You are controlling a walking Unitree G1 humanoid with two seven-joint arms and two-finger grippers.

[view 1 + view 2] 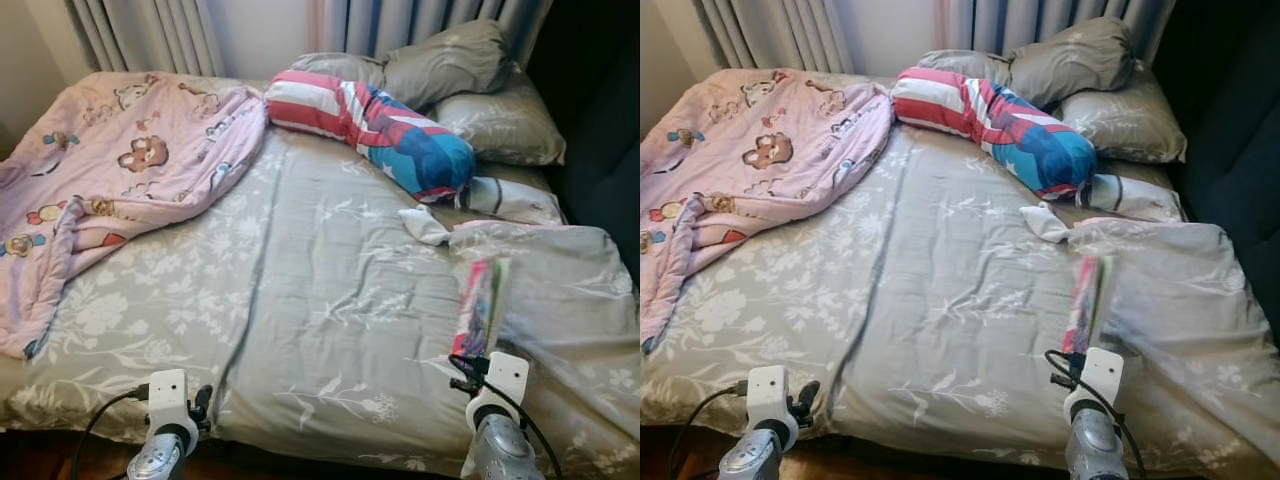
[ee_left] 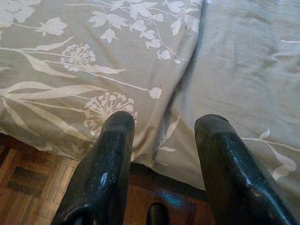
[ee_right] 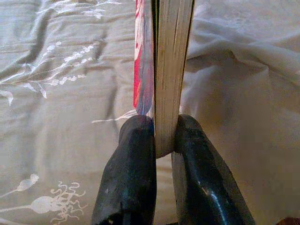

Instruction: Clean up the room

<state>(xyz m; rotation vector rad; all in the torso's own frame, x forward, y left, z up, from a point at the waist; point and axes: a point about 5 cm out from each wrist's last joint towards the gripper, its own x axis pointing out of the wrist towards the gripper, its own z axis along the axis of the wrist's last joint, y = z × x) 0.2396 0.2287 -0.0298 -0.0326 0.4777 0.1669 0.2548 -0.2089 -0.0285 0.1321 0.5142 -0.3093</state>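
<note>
Book (image 3: 168,70) stands on edge above the bed (image 1: 330,330), pinched in the right gripper (image 3: 164,136), long axis pointing away; left gripper (image 2: 164,136) spread, empty.

My two arms are shiny silver and round, like metal tubes. On top of each wrist sits a small white box with rounded corners. The box on my left arm (image 1: 168,392) has two tiny dark screw holes. A thin black cable loops out from its side. The box on my right arm (image 1: 503,375) has a black cable too, curling down beside the silver part. My left pincer (image 2: 164,140) has two long black fingers. They are thick, smooth and a bit glossy, with little scuff marks. My right pincer (image 3: 164,140) looks the same, black and shiny with rounded tips.
</note>
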